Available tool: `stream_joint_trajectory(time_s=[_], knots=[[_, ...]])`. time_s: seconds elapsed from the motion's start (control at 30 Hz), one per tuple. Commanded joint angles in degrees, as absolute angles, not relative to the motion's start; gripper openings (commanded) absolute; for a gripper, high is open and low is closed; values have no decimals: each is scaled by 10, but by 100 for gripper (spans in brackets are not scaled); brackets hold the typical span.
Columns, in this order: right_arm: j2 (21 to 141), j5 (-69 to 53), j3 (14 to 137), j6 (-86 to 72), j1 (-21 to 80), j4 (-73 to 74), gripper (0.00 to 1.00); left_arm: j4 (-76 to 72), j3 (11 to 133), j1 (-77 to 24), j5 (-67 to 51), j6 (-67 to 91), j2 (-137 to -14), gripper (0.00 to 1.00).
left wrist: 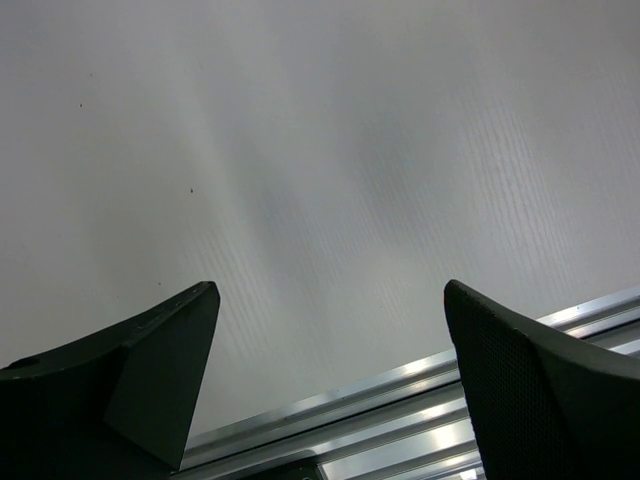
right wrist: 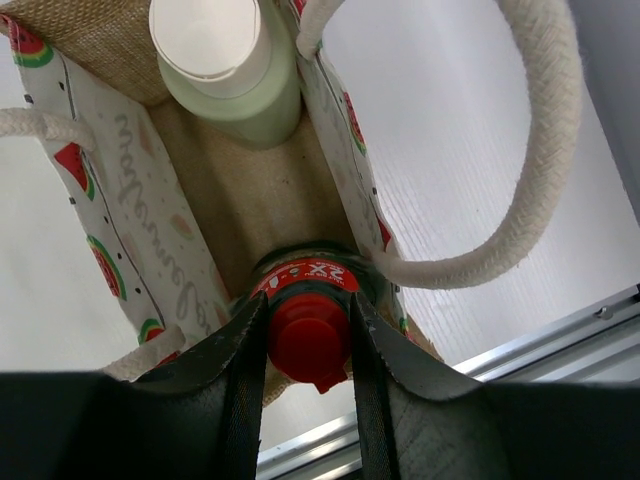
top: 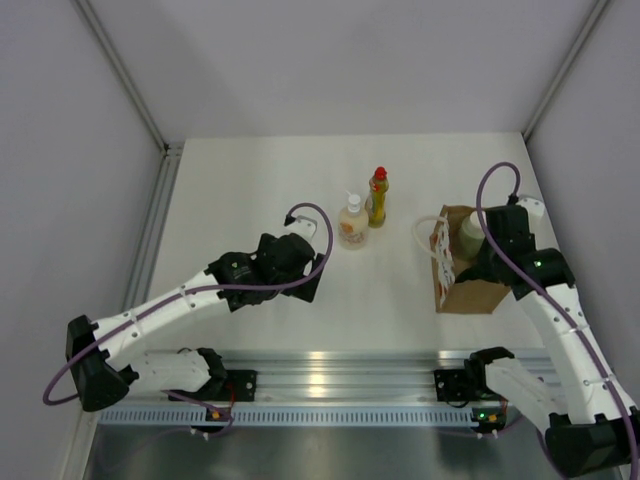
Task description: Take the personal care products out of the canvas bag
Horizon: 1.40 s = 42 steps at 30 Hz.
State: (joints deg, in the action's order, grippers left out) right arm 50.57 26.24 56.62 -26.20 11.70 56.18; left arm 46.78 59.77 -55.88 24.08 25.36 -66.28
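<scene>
The brown canvas bag [top: 470, 275] with white loop handles stands at the right of the table. My right gripper [right wrist: 306, 322] reaches into its mouth and is shut on the red cap of the dark green bottle [right wrist: 308, 330] inside the canvas bag [right wrist: 130, 185]. A plain pale green white-capped bottle [right wrist: 225, 60] stands deeper in the bag and shows in the top view [top: 470, 232]. The cream pump bottle [top: 352, 224] and the slim yellow red-capped bottle [top: 377, 198] stand on the table at centre. My left gripper [left wrist: 330, 300] is open and empty over bare table, left of them.
An aluminium rail [top: 330, 370] runs along the table's near edge and shows in the left wrist view [left wrist: 420, 400]. Grey walls enclose the table on the left, back and right. The bag's rope handle [right wrist: 520, 170] loops to the right of my right fingers.
</scene>
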Motion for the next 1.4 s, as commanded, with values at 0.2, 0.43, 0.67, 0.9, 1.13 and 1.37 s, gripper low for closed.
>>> stream_joint_trajectory(time_s=[0.2,0.43,0.67,0.9,1.13,1.37], knots=[[510,240,602,-231,110,526,0,465,599,-561,269,255,-659,98],[516,236,638,-214,110,525,0,466,597,-560,319,266,-621,98],[524,230,670,-195,111,526,0,465,592,-561,358,278,-578,98],[548,214,728,-179,111,542,0,466,592,-560,374,278,-564,98],[573,179,798,-166,111,566,0,466,591,-560,395,277,-558,98],[616,175,892,-144,111,610,0,467,590,-555,404,281,-548,98]])
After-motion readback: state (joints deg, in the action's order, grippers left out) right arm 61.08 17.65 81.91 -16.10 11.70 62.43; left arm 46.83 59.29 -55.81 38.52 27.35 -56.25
